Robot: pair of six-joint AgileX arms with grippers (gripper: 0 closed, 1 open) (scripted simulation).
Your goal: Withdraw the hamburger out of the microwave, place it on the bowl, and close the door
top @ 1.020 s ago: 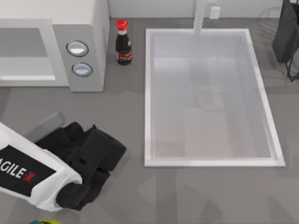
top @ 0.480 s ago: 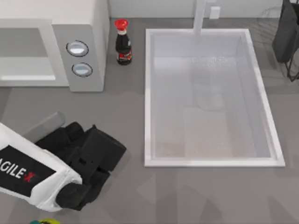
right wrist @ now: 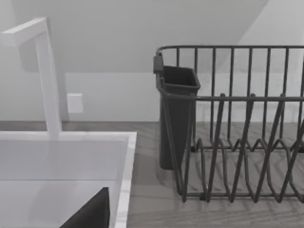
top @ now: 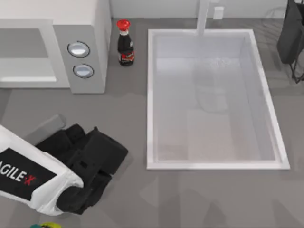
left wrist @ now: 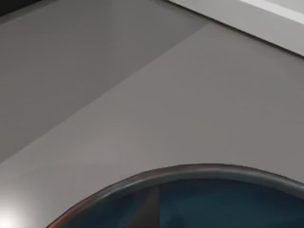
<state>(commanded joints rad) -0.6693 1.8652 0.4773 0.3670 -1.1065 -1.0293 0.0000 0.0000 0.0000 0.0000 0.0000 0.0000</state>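
One grey table (top: 190, 199) | sink (top: 151, 95) | left claw (top: 80, 199): grip unclear

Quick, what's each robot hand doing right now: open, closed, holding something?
Left hand: cannot be told, it is low over the bowl.
Right hand: cannot be told.

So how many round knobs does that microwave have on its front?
2. Both sit on the microwave front panel in the top view: one knob farther back, the other knob just in front of it, left of the dark sauce bottle.
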